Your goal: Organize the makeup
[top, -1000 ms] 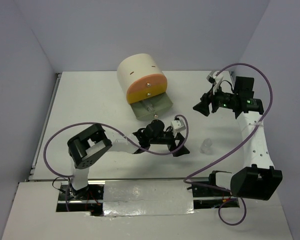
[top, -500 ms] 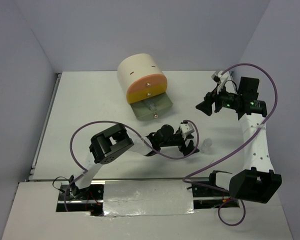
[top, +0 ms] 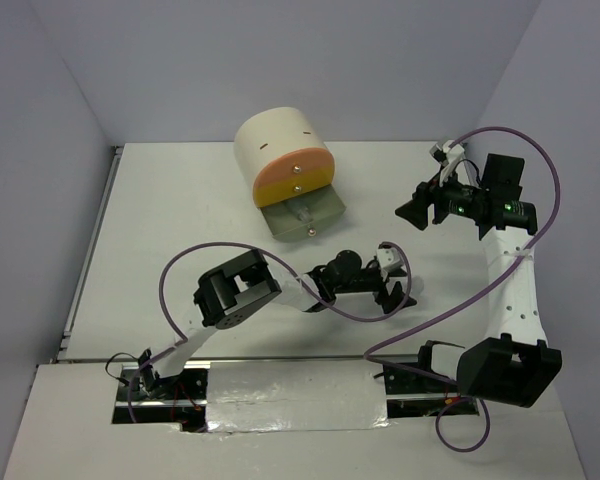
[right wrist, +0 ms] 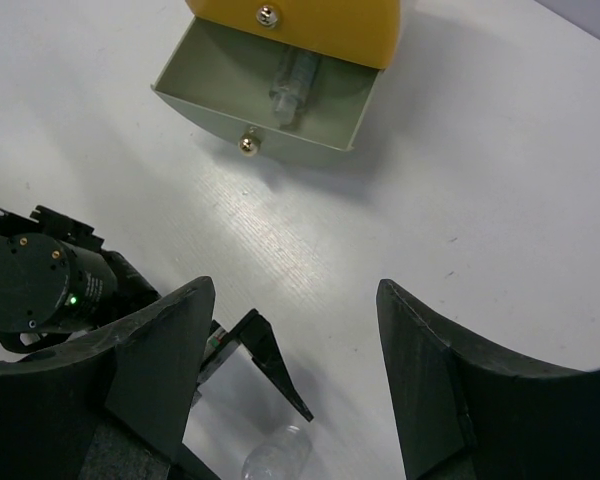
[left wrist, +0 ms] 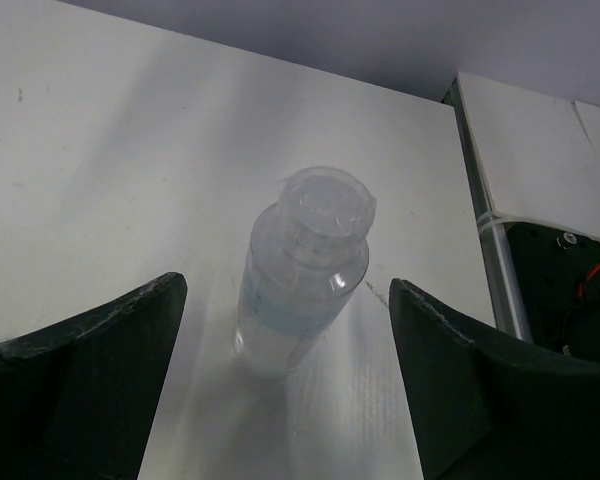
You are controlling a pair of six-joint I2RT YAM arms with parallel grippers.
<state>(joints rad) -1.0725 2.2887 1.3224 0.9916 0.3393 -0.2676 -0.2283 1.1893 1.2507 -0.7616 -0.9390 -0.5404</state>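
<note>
One clear bottle point(left wrist: 302, 270) between spread fingers point(left wrist: 90, 350) of left hand point(left wrist: 285, 295)

Item 1: clear bottle point(left wrist: 298, 275), colourless plastic, round body, narrower neck, clear ribbed cap. It appears to stand upright on the white desk point(left wrist: 100, 150), cap uppermost. It sits between the spread fingers of the left gripper point(left wrist: 285, 283) and touches neither.

Item 2: second clear bottle point(right wrist: 292, 80), same type. It lies on its side inside the pulled-out grey-green drawer point(right wrist: 205, 75), set diagonally across the drawer floor, well apart from item 1.
</note>
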